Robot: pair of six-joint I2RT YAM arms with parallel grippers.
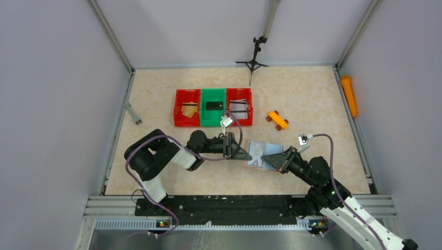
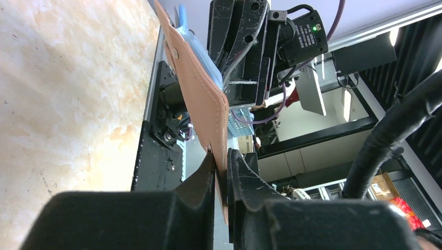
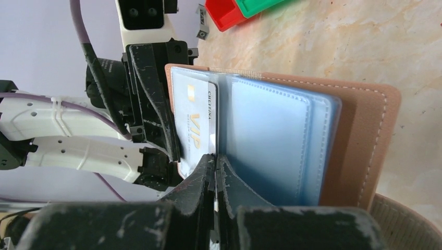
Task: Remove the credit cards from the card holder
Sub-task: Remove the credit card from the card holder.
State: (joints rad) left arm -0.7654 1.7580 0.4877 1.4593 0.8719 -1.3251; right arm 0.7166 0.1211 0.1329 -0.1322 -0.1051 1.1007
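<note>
Between the two arms, the tan-brown leather folding card holder (image 1: 260,152) is held open. The left gripper (image 2: 223,169) is clamped on its outer flap. The right gripper (image 3: 215,162) is pinched shut, apparently on the white plastic card with gold VIP lettering (image 3: 194,122), which is not yet out of its sleeve.

Partway done, judging by the tan card (image 1: 188,110), black card (image 1: 213,105) and striped card (image 1: 238,108) lying in the red and green plastic bins (image 1: 180,123).

Only the right wrist view shows the VIP card clearly. Only the top view shows what is in the bins.

Looks like a robotics lab cell: grey panel walls (image 1: 47,104) boxing in the bench (image 1: 312,94), small tripod (image 1: 253,60) at 12 o'clock, office-style strip lights (image 2: 394,35) beyond.
</note>
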